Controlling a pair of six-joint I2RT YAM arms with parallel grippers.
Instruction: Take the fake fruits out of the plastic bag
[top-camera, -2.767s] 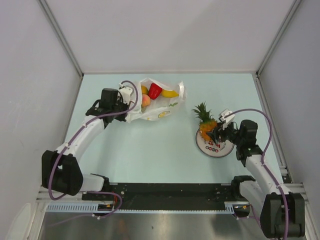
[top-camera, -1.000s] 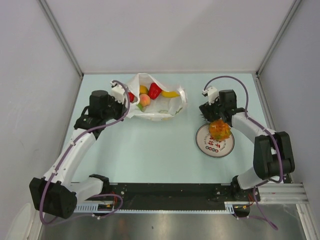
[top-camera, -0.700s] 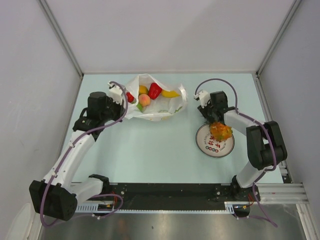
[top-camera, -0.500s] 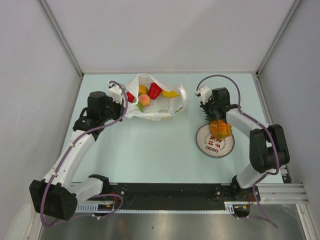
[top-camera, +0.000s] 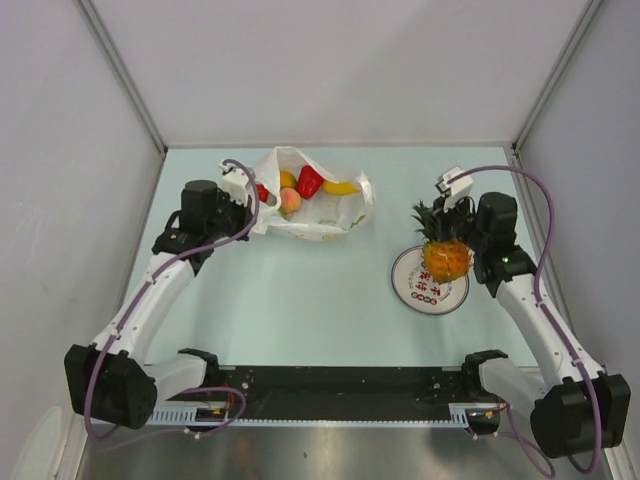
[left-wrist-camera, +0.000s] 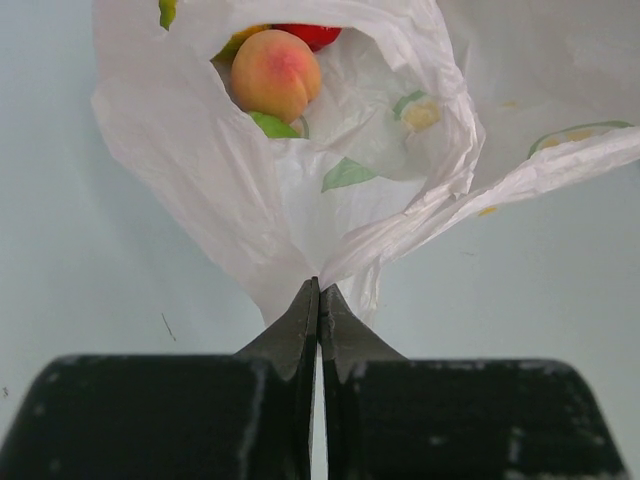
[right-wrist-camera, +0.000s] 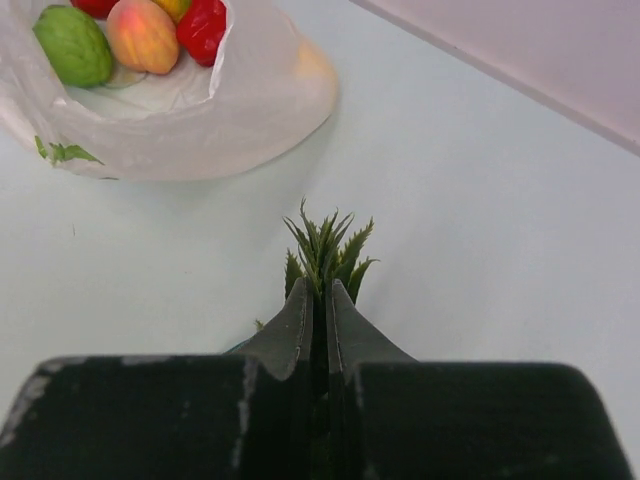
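Turned over the last second, the glossy orange plastic pineapple (top-camera: 446, 259) is now found on the round white plate (top-camera: 414, 294), its green crown pinched in the closed right gripper (right-wrist-camera: 319, 290), judged a settling grip. The pink-orange peach (left-wrist-camera: 275, 75), red strawberry (top-camera: 310, 182) and green lumpy fruit (right-wrist-camera: 72, 45) are retained in the thin translucent white plastic bag (top-camera: 318, 220). Its edge is clamped by the closed left gripper (left-wrist-camera: 318, 293), apparently to anchor it.

White crinkly plastic bag (top-camera: 318, 226) open, holding peach (left-wrist-camera: 275, 75), strawberry (top-camera: 310, 182), green fruit (right-wrist-camera: 72, 45); pineapple (top-camera: 447, 260) on plate (top-camera: 425, 293)
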